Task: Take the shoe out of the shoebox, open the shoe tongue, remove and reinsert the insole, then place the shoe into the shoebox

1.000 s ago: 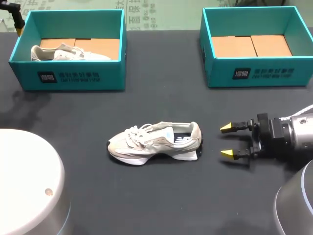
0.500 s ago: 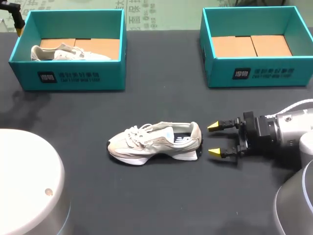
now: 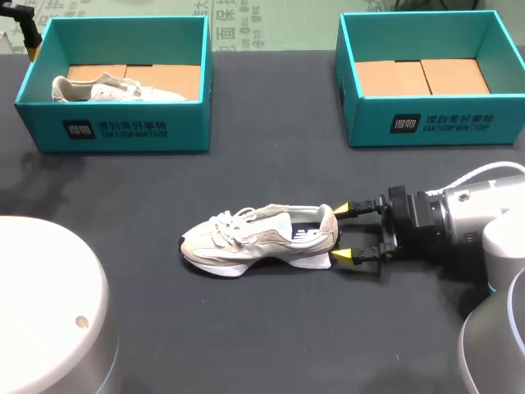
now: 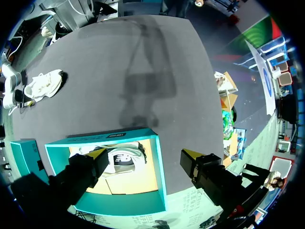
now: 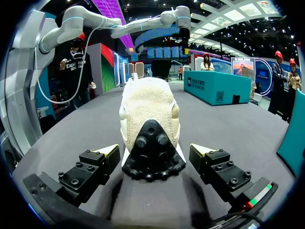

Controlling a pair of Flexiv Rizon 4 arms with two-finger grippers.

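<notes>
The right arm (image 3: 459,222) comes in low and level from the bench's right edge. Its jaws stand open, one yellow tip on each side of the shoe's (image 3: 258,240) heel and just clear of it. The shoe sits upright at the middle of the bench (image 3: 262,328), toe toward the left edge. It is a cream sneaker of mesh and suede-like panels, with white laces, a thick white sole and a black studded heel pad (image 5: 151,155).

The left arm (image 3: 18,15) hangs over the far left corner, its jaws open and holding nothing above the left box (image 3: 123,131). This box is square-walled teal card with a brown cardboard floor, and a second pale shoe (image 3: 107,89) lies in it. The right box (image 3: 426,123), of the same make, stands at the far right. The bench top is dark, matte grey.
</notes>
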